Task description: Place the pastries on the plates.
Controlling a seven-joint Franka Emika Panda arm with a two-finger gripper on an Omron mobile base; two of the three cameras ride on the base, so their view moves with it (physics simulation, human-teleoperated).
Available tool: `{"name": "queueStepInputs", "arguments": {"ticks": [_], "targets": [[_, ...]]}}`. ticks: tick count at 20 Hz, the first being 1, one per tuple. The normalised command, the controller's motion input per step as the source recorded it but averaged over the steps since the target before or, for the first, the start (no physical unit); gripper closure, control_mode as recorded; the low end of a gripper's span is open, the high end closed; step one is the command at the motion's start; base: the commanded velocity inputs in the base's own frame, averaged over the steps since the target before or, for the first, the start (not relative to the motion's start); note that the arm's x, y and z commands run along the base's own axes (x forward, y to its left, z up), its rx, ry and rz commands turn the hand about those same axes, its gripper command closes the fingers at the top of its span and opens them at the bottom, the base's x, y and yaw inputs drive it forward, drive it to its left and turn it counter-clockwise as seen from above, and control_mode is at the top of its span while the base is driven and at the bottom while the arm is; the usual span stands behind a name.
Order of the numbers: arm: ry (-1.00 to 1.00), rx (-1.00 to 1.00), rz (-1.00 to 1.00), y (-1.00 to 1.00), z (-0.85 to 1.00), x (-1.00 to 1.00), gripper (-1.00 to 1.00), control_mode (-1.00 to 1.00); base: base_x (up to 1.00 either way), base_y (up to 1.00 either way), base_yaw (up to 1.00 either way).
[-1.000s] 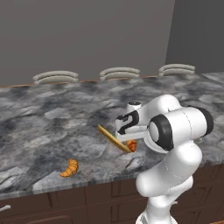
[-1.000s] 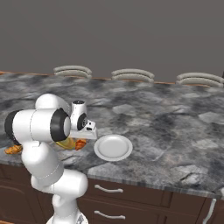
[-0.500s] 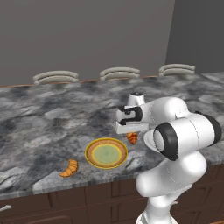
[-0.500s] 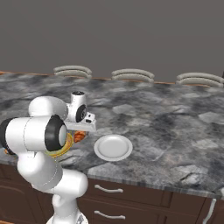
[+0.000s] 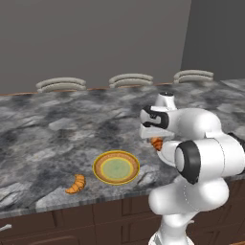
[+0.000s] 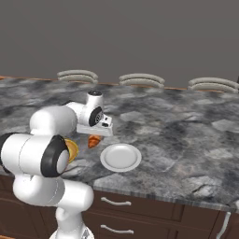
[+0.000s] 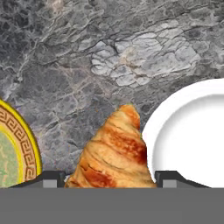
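1. A grey marble tabletop (image 5: 57,129), veined in dark and pale patches, runs across the kitchen before a plain grey wall; dark brown cabinet fronts (image 6: 140,217) with curved metal handles sit under it.
2. Three chair backs (image 5: 61,84), pale and made of stacked curved bars, rise behind the far edge.
3. Two croissants, golden-orange with ridged, browned crusts. The first croissant (image 5: 75,183) lies loose on the stone near the front edge, left of the yellow-rimmed plate and apart from it.
4. Two round plates. The yellow-rimmed plate (image 5: 116,168) has a patterned orange band and a flat pale green centre.
5. The pincer (image 7: 112,177) hangs above the bare stone between the two plates, pinching the second croissant (image 7: 114,151), whose pointed tip sticks out past the dark fingertips (image 7: 52,178).
6. The white plate (image 6: 121,157), smooth and plain, lies furthest right, with nothing on it.
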Motion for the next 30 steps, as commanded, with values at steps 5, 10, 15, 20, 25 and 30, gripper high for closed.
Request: {"name": "queueStepInputs", "arguments": {"ticks": [5, 10, 15, 20, 25, 30], "targets": [[0.02, 0.0, 0.0, -1.0, 0.02, 0.0, 1.0, -1.0, 0.0, 0.0, 0.0], [0.01, 0.01, 0.0, -0.72, -0.21, 0.0, 1.0, -1.0, 0.0, 0.0, 0.0], [0.01, 0.0, 0.0, -0.2, -0.31, 0.0, -1.0, -1.0, 0.0, 0.0, 0.0], [0.0, 0.0, 0.0, 0.0, -0.07, 0.0, -1.0, -1.0, 0.0, 0.0, 0.0], [0.01, 0.0, 0.0, 0.0, 0.06, 0.0, -1.0, -1.0, 0.0, 0.0, 0.0], [0.0, 0.03, 0.0, 0.16, 0.59, -0.14, -1.0, -1.0, 0.0, 0.0, 0.0]]}}
